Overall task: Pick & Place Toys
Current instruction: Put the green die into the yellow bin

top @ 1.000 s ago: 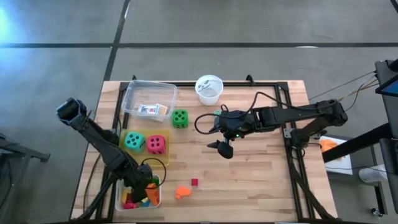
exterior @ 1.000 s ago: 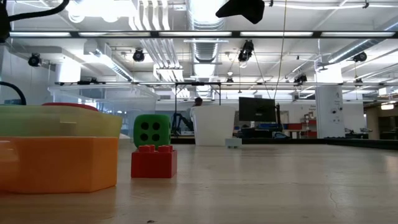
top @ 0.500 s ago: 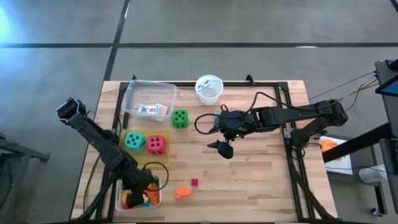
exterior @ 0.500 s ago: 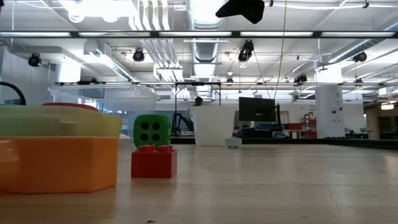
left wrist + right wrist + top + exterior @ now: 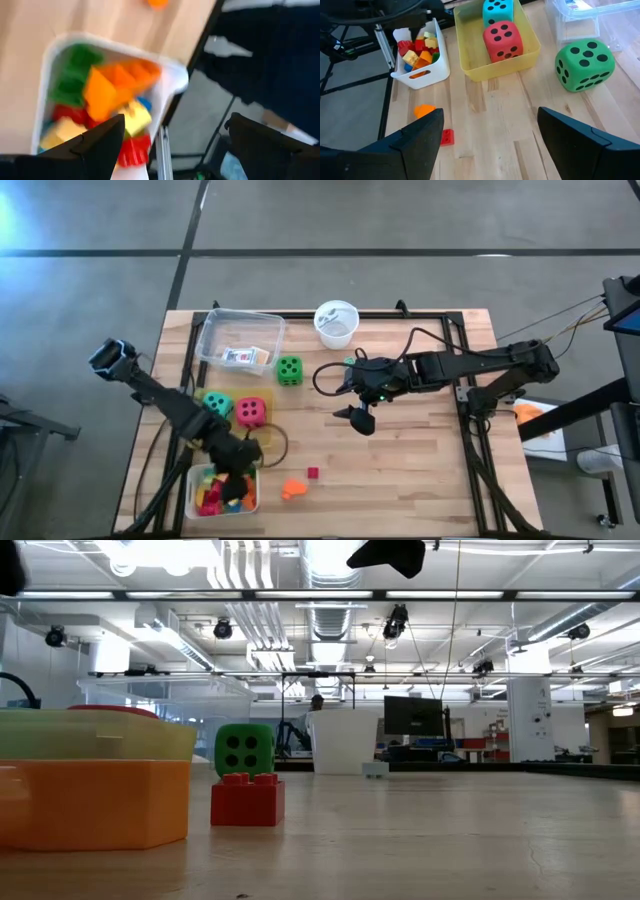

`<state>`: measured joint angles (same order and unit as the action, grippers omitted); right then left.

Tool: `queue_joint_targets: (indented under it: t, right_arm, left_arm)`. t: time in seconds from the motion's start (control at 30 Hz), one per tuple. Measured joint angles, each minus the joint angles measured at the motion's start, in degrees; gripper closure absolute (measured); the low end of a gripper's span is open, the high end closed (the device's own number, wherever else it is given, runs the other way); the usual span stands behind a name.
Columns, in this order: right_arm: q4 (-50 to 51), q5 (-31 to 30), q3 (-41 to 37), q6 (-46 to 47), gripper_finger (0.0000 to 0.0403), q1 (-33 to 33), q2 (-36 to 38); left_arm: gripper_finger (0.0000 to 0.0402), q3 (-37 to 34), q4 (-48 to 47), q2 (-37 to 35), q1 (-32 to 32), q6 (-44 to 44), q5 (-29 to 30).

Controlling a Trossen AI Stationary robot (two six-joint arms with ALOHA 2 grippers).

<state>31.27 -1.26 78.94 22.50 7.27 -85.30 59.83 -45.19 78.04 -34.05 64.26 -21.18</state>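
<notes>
My left gripper [image 5: 238, 456] is open and empty, above the far end of the white tray [image 5: 192, 498], which holds several red, orange, yellow and green blocks [image 5: 107, 95]. An orange block [image 5: 292, 489] and a small red block [image 5: 313, 473] lie on the table near the front. A teal die [image 5: 214, 402] and a red die [image 5: 252, 412] sit in the yellow tray [image 5: 532, 52]. A green die [image 5: 289, 369] rests on the table. A card pack [image 5: 240, 357] lies in the clear tray [image 5: 215, 330]. My right gripper [image 5: 360, 418] hangs open and empty over the table's middle.
A white round cup [image 5: 336, 323] stands at the far edge. Black cables [image 5: 330, 375] loop beside my right arm. Bare wood lies between the loose blocks and my right gripper, and along the table's right side.
My left gripper has risen higher above the white tray. It now stands over the tray's far end, and its arm now covers part of the teal die.
</notes>
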Motion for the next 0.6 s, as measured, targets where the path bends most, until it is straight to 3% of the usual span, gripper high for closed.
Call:
queue_joint_targets:
  t: [0.17,0.3,0.6]
  right_arm:
    - [0.02,0.22,0.06,0.45,0.0086,0.00,0.02]
    - [0.02,0.24,0.13,0.63,0.0086,0.00,0.04]
    - [1.89,0.28,0.17,2.99,0.0086,0.00,0.31]
  left_arm:
    - [0.0060,0.86,0.04,0.00,7.16,-4.51,0.92]
    - [0.0060,1.21,0.20,0.00,13.91,-9.05,6.13]
    - [0.0060,1.46,0.18,0.17,27.82,-30.28,17.02]
